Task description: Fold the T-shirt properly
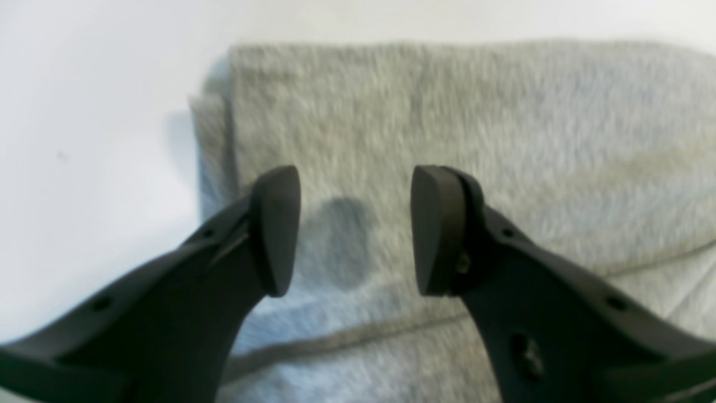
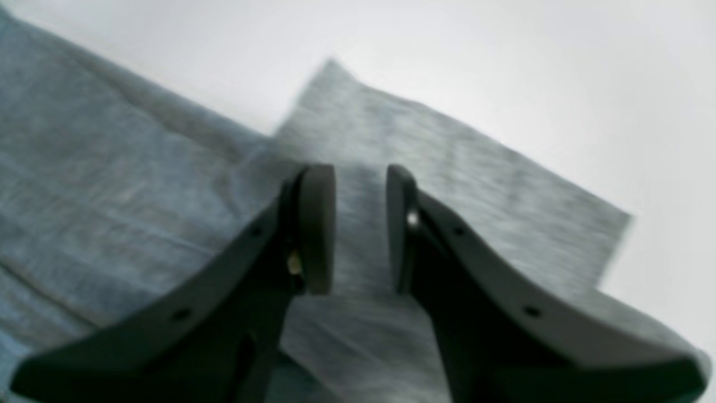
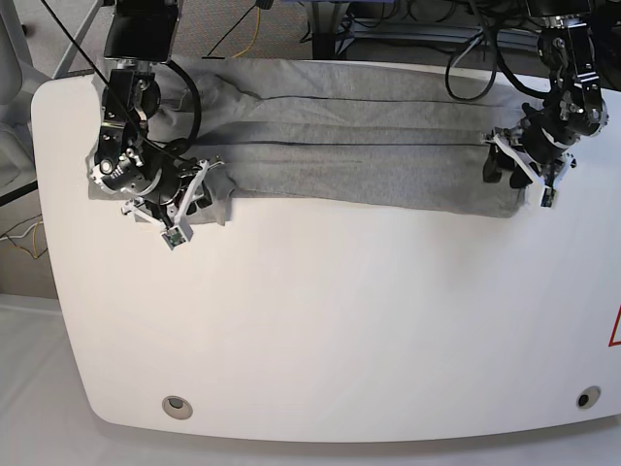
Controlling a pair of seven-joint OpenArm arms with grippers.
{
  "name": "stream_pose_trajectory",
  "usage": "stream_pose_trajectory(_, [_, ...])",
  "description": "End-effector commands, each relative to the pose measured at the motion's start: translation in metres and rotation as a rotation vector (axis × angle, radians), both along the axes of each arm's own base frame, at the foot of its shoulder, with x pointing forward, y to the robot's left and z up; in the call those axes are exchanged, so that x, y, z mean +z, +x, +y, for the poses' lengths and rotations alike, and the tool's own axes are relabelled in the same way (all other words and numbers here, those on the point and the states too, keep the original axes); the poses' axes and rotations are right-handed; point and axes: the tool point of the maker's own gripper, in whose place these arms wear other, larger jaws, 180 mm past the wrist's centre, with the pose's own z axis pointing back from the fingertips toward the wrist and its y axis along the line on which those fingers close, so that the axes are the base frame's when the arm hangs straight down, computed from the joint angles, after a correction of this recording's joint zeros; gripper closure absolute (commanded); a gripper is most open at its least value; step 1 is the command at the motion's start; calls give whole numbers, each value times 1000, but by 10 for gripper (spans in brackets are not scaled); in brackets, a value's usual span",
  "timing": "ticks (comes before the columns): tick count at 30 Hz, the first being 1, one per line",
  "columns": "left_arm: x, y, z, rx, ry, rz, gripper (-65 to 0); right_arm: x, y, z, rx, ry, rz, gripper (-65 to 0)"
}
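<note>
The heather-grey T-shirt (image 3: 349, 155) lies as a long band across the far part of the white table (image 3: 330, 320), plain side up, no lettering showing. My left gripper (image 1: 355, 229) hovers open just over the shirt's end near a folded corner (image 1: 215, 112), with nothing between its pads. In the base view the left gripper (image 3: 508, 178) is at the band's right end. At the left end, my right gripper (image 2: 358, 229) stands open with a narrower gap above a flap of cloth (image 2: 447, 184) that sticks out onto the table. The right gripper (image 3: 206, 196) holds nothing.
Both arms reach in from the table's far side, trailing black cables (image 3: 475, 58). Two round grommets (image 3: 176, 406) (image 3: 583, 398) sit near the front edge. A red mark (image 3: 615, 330) shows at the right edge. Floor and frames lie beyond the back edge.
</note>
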Motion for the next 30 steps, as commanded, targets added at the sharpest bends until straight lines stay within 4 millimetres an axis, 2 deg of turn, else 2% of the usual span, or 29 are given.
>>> stream_pose_trajectory(1, [22,13,0,-15,6,-75,-291,17,13,-12,-28,-3,-64,-152])
stream_pose_trajectory(7, [27,14,-2,-23,11,-91,-291,32,24,-41,-112,-10,-107,-152])
stream_pose_trajectory(12, [27,14,-1,-22,12,-90,-291,37,29,-72,-157,-43,-109,-154])
stream_pose_trajectory(18, [27,14,-1,-22,12,-90,-291,31,34,-100,-204,-57,-75,-154])
stream_pose_trajectory(23, [27,14,-1,-22,12,-90,-291,26,35,-114,-229,-57,-50,-155])
stream_pose_trajectory(30, [27,14,-1,-21,12,-90,-291,18,38,-117,-243,-33,-40,-169])
